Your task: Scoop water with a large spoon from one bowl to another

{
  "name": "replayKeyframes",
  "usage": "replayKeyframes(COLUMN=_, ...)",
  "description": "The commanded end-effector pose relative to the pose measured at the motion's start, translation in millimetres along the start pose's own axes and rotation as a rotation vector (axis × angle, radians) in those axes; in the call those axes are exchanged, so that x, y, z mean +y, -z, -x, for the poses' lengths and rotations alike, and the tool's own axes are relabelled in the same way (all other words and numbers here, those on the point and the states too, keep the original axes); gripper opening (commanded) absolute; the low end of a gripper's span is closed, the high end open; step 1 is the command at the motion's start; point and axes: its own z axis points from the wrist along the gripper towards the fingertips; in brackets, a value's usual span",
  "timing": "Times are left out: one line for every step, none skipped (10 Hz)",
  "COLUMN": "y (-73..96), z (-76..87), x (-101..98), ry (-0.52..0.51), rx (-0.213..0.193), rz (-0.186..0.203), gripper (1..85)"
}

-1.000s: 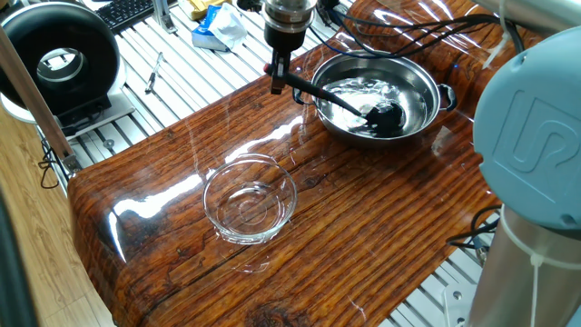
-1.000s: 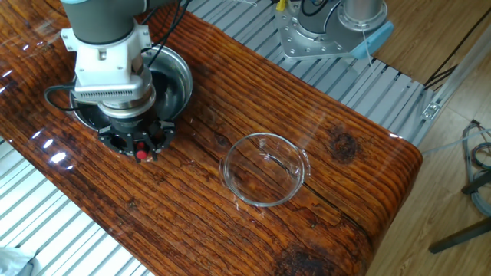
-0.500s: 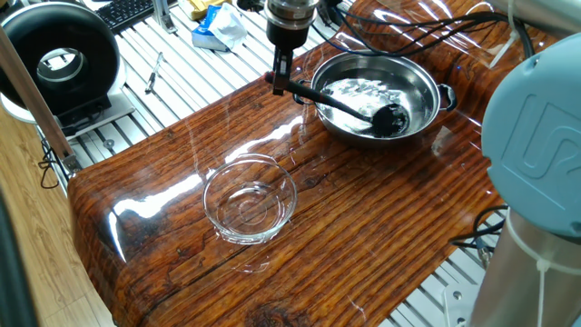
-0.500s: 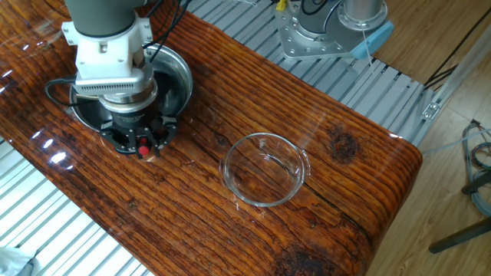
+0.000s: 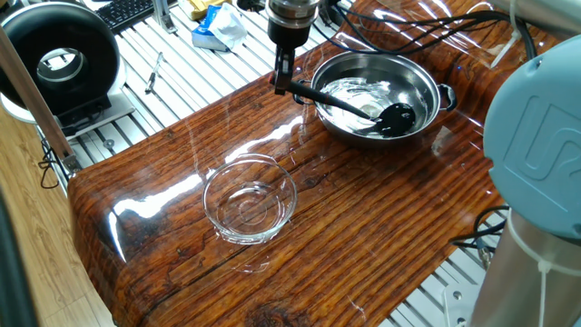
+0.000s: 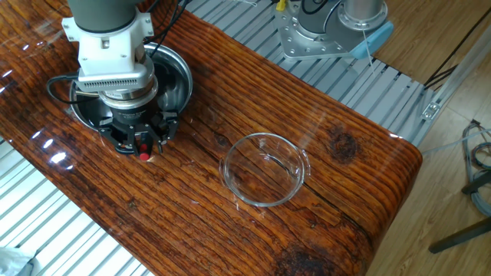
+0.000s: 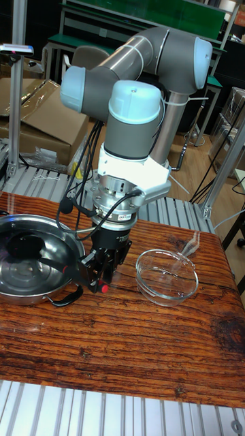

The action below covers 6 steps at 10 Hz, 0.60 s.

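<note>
A wide steel bowl (image 5: 427,84) (image 6: 182,86) (image 7: 15,289) stands at the far end of the wooden table and holds a shiny pool of water (image 5: 356,94). The black ladle (image 5: 349,103) (image 7: 47,261) lies tilted into it, scoop (image 5: 398,117) down at the bowl's near side. My gripper (image 5: 283,82) (image 7: 92,276) is shut on the ladle's handle end, just outside the steel bowl's left rim. The clear glass bowl (image 5: 250,199) (image 6: 265,169) (image 7: 167,276) sits apart, nearer the table's middle; I cannot tell whether it holds water.
A black round device (image 5: 56,60), a keyboard (image 5: 125,11) and a blue-white packet (image 5: 216,27) lie on the slatted bench behind the table. Cables (image 5: 408,32) trail near the steel bowl. The arm's blue-capped joint (image 5: 536,163) fills the right side.
The ladle's scoop has slid a little to the right inside the steel bowl, and the water's surface has rippled. The gripper has shifted slightly with the handle.
</note>
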Motion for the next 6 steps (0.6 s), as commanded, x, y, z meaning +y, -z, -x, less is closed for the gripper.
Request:
replayKeyframes(y=-2.1, z=2.0, x=-6.7, ry=0.022, rx=-0.006, rz=-0.009, gripper=42.3)
replayKeyframes(y=-3.7, z=1.9, x=-10.1, ry=0.028, rx=-0.005, rz=-0.011, gripper=42.0)
replayKeyframes(y=-4.6, z=0.9, x=-12.8, ry=0.038, rx=-0.003, rz=-0.013, gripper=42.0)
replayKeyframes(y=-4.6, z=-0.5, x=-17.5, ry=0.058, rx=0.003, rz=-0.028, gripper=42.0)
replayKeyframes(y=-4.7, z=-0.8, x=-19.2, ry=0.064, rx=0.003, rz=-0.032, gripper=42.0)
replayKeyframes(y=-5.2, z=-1.1, x=-20.3, ry=0.07, rx=0.004, rz=-0.032, gripper=42.0)
